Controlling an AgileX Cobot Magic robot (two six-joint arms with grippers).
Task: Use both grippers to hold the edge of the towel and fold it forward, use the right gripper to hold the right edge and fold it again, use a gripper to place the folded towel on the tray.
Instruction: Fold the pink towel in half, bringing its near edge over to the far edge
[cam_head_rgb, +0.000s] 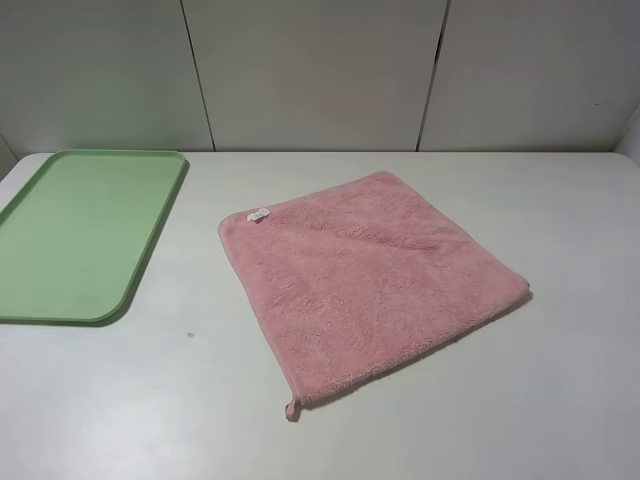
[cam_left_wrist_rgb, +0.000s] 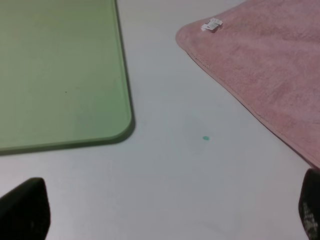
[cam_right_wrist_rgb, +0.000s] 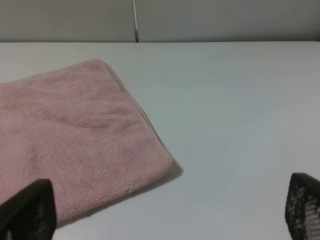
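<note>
The pink towel (cam_head_rgb: 370, 280) lies flat and unfolded on the white table, turned at an angle. Its white tag (cam_head_rgb: 257, 214) is at the far left corner and its loop (cam_head_rgb: 291, 408) at the near corner. The hem (cam_head_rgb: 400, 365) runs along its near left side. The green tray (cam_head_rgb: 80, 230) lies empty at the far left. Neither gripper shows in the exterior view. In the left wrist view, my left gripper (cam_left_wrist_rgb: 167, 215) is open above bare table between the tray (cam_left_wrist_rgb: 60, 70) and the towel (cam_left_wrist_rgb: 265, 65). In the right wrist view, my right gripper (cam_right_wrist_rgb: 165, 212) is open near the towel's (cam_right_wrist_rgb: 75, 130) right corner.
A small green speck (cam_head_rgb: 189, 334) marks the table between tray and towel; it also shows in the left wrist view (cam_left_wrist_rgb: 205, 138). White wall panels (cam_head_rgb: 320, 70) stand behind the table's far edge.
</note>
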